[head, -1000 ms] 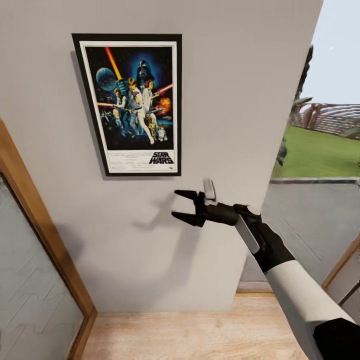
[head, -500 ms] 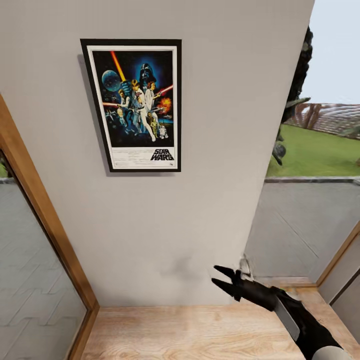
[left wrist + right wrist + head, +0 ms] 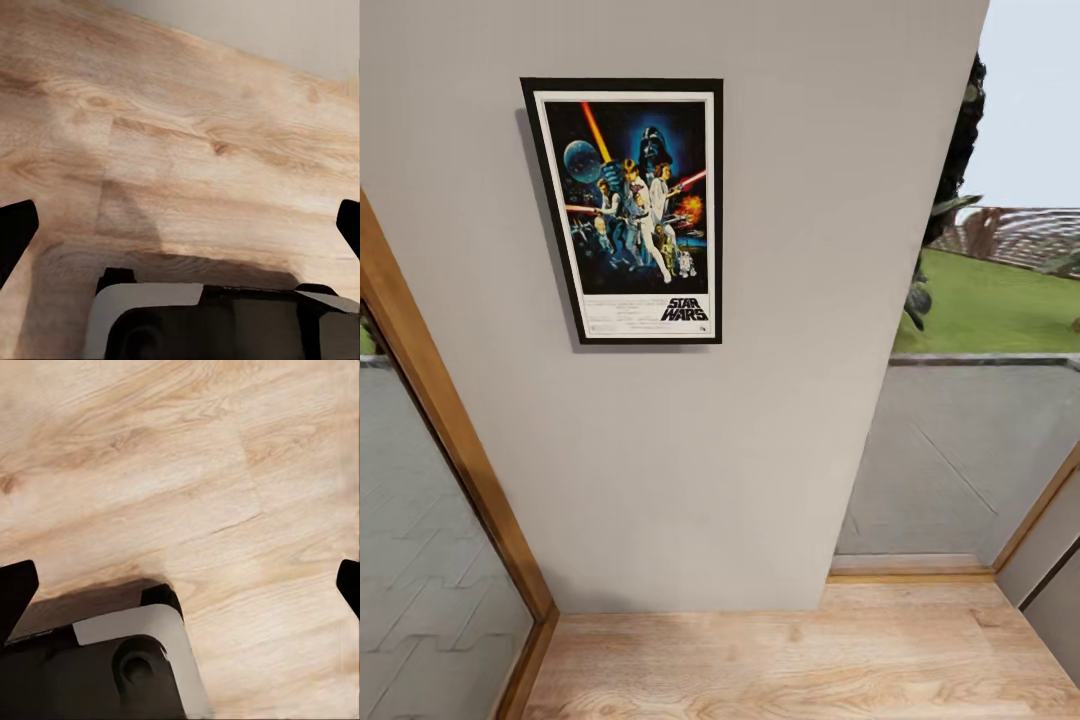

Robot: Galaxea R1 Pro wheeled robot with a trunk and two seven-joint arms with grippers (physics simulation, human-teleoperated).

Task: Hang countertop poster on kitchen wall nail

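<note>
Left pincer wide open, fingers spread to opposite frame edges, gripping nothing; wood plank floor directly ahead of it, grey wall base just beyond. Right pincer likewise wide open, empty, pointed at the same plank floor. Further out, head view: poster hangs upright and flat on the grey wall, well above the floor. Wood-framed glass panel one side, lawn outside on the other.
</note>
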